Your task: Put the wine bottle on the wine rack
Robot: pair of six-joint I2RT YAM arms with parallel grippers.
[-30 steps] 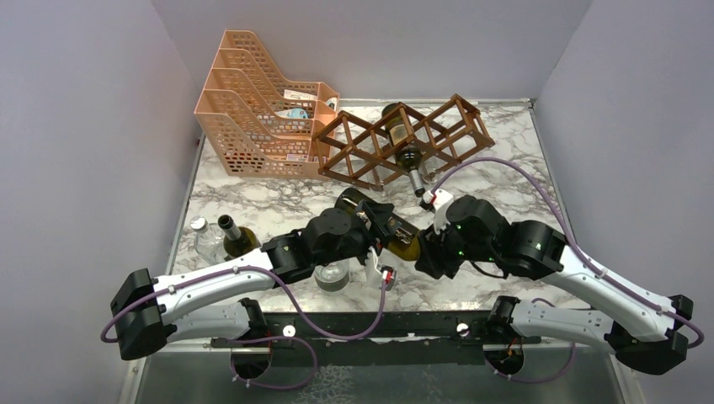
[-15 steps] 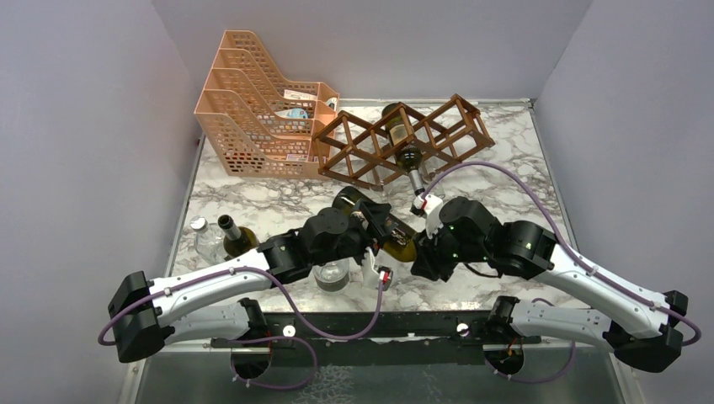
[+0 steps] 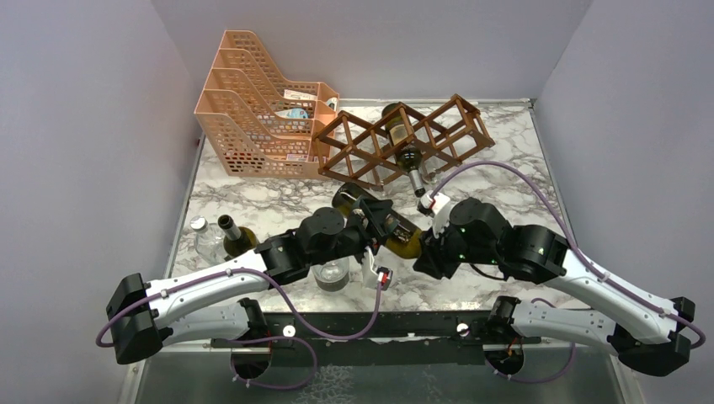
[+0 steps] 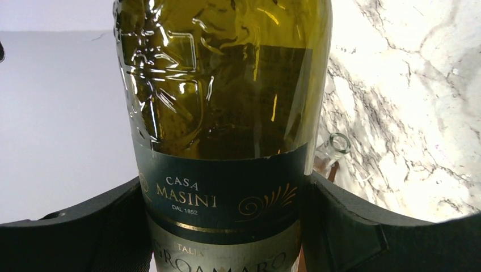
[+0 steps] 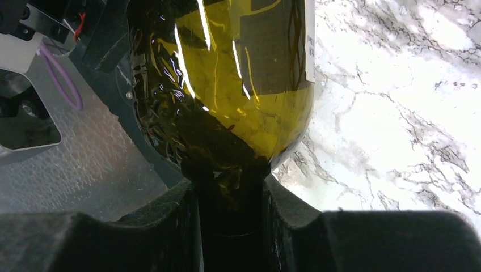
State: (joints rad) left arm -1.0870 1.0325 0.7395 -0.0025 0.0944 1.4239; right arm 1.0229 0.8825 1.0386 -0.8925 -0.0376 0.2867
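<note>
Within the last second the right gripper (image 5: 230,221) has clamped shut on the neck, and the two arms have shifted a little where they meet in front of the wine rack (image 3: 459,135).

The rack stands at the far side of the table, with one dark bottle (image 3: 410,156) already lying in a middle opening, its neck poking out toward the arms. The diamonds on either side of it look free.

The wine bottle (image 4: 227,102) is held slantwise just in front of the rack, apparently clear of the tabletop, its base toward the rack's left end and its neck toward the arms' bases. The left gripper (image 4: 227,204) holds it across the label, jaws pressed to both sides of the body; the right grips only the neck.

This looks like a handover. The heavy body will probably droop from a neck hold, so the left jaws should open slowly. After that, line the base up square with a free diamond and slide it in base first, steering wide of the protruding neck.
</note>
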